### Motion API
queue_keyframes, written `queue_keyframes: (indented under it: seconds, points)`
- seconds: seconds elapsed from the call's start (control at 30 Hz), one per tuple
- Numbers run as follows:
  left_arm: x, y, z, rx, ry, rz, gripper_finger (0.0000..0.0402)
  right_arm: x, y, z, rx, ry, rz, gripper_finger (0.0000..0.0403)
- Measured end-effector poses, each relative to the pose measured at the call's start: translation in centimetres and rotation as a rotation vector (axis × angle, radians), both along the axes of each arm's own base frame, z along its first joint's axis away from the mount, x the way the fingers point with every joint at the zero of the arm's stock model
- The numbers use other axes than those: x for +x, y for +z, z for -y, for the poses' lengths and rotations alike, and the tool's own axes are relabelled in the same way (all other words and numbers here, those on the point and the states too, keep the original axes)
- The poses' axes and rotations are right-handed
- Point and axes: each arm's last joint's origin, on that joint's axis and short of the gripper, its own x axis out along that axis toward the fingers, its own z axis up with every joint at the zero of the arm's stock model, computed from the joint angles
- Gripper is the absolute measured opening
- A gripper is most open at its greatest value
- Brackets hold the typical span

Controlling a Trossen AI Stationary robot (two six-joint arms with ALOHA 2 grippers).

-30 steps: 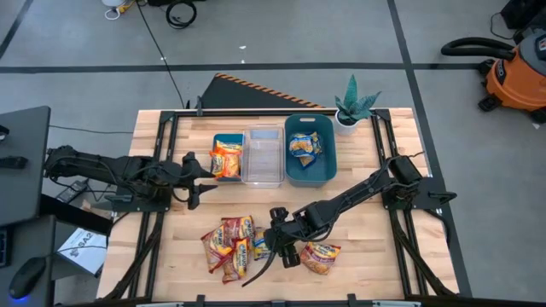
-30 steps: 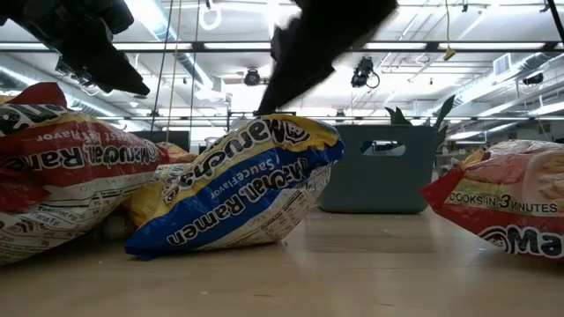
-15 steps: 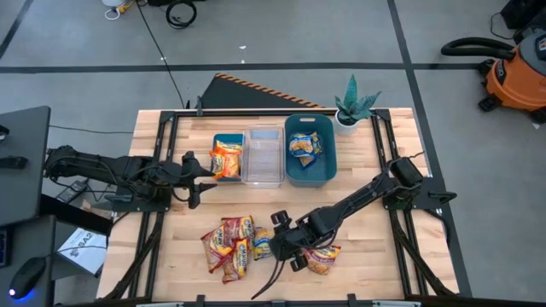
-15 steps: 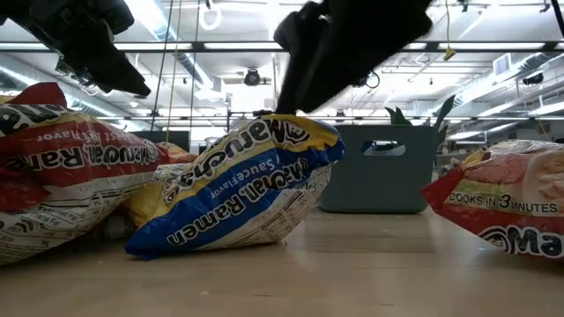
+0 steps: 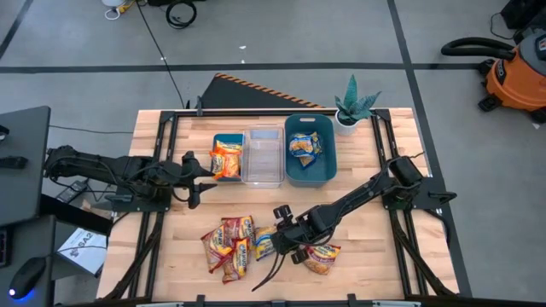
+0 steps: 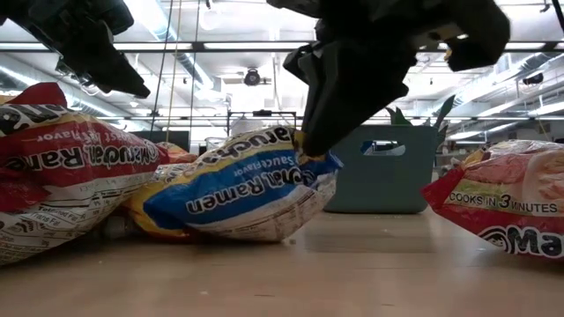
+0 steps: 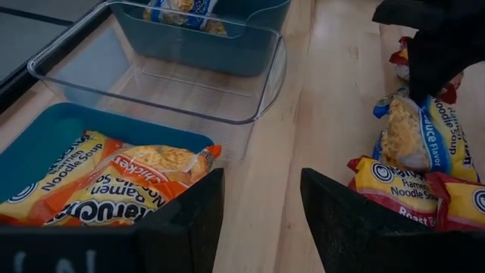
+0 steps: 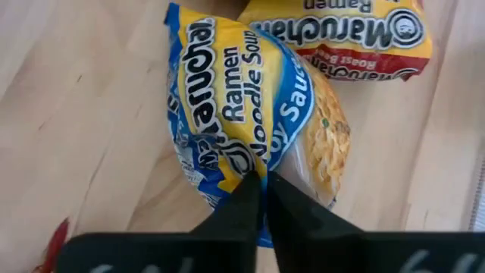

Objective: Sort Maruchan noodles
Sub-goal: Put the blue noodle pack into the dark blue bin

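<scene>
The fingers [image 8: 244, 199] of the right gripper [image 5: 281, 245] are pinched on the edge of a blue-and-yellow crinkly plastic noodle packet [image 8: 242, 114] lying on the wooden table [image 5: 358, 256], beside dark red packets [image 5: 229, 234]. Farther back, the left gripper [image 5: 194, 176], fingers apart, hovers near the small teal bin [image 5: 215, 139] holding orange packets [image 7: 114, 178], next to a clear plastic bin [image 5: 263, 156] and a large teal bin [image 5: 328, 145].

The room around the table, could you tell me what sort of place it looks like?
Probably a robotics lab or workshop: a shop vacuum stands on the taped concrete floor, and strip lights line an open ceiling.
</scene>
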Motion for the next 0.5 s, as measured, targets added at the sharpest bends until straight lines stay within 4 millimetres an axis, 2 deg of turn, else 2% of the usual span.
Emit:
queue_keyframes:
  seconds: [0.07, 0.17, 0.3, 0.5]
  points:
    - [0.0, 0.0, 0.0, 0.001, 0.002, 0.000, 0.0180, 0.0, 0.0, 0.1, -0.005, 0.005, -0.003, 0.0009]
    - [0.0, 0.0, 0.0, 0.001, 0.002, 0.002, 0.0180, 0.1, 0.4, 0.2, -0.019, 0.016, -0.016, 0.0012]
    - [0.2, 0.3, 0.0, -0.006, 0.003, 0.038, 0.0180, 0.6, 2.6, 0.7, -0.047, -0.023, -0.044, 0.0019]
    - [0.4, 0.6, 0.1, -0.009, 0.002, 0.074, 0.0180, 0.8, 5.8, 0.9, -0.113, -0.035, -0.058, 0.0007]
